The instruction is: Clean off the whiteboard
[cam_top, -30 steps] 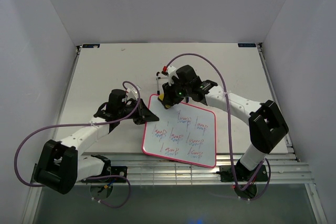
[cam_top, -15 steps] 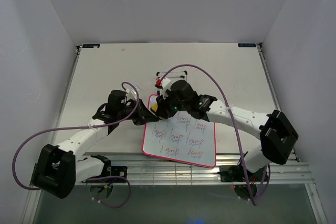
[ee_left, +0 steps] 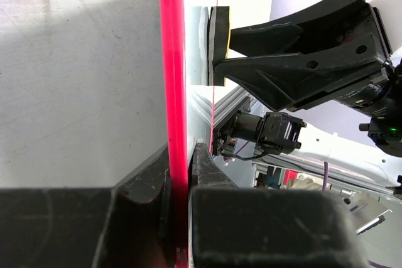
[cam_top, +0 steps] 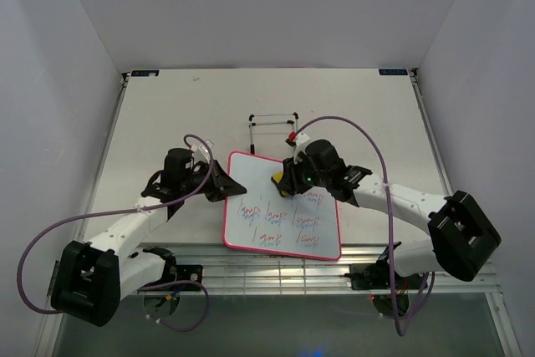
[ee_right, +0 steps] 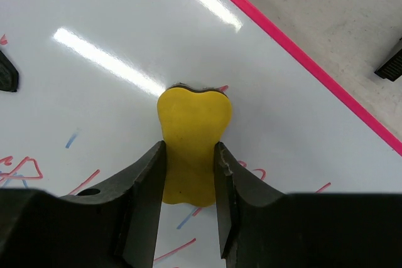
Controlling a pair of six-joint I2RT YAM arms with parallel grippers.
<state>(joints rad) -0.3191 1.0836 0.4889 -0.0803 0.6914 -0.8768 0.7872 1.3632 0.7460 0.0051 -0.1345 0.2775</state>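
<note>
The whiteboard [cam_top: 251,171], white with a pink frame, lies at the table's near middle with red and blue scribbles over its lower part; its upper strip is blank. My left gripper [cam_top: 224,186] is shut on the board's left edge, and the left wrist view shows the jaws [ee_left: 179,171] pinching the pink frame [ee_left: 172,61]. My right gripper [cam_top: 286,183] is shut on a yellow eraser [cam_top: 276,179], which it presses flat on the board's upper middle. In the right wrist view the eraser [ee_right: 193,127] sits between the fingers [ee_right: 190,180] over red and blue marks.
A thin silver-white wire stand [cam_top: 274,118] stands just behind the board. Metal rails [cam_top: 251,267] run along the table's near edge in front of the board. White walls close the table in on the left, the right and at the back.
My right gripper swept the eraser from the board's top-left corner toward its upper middle. The board has turned slightly, its left edge still in my left gripper.
</note>
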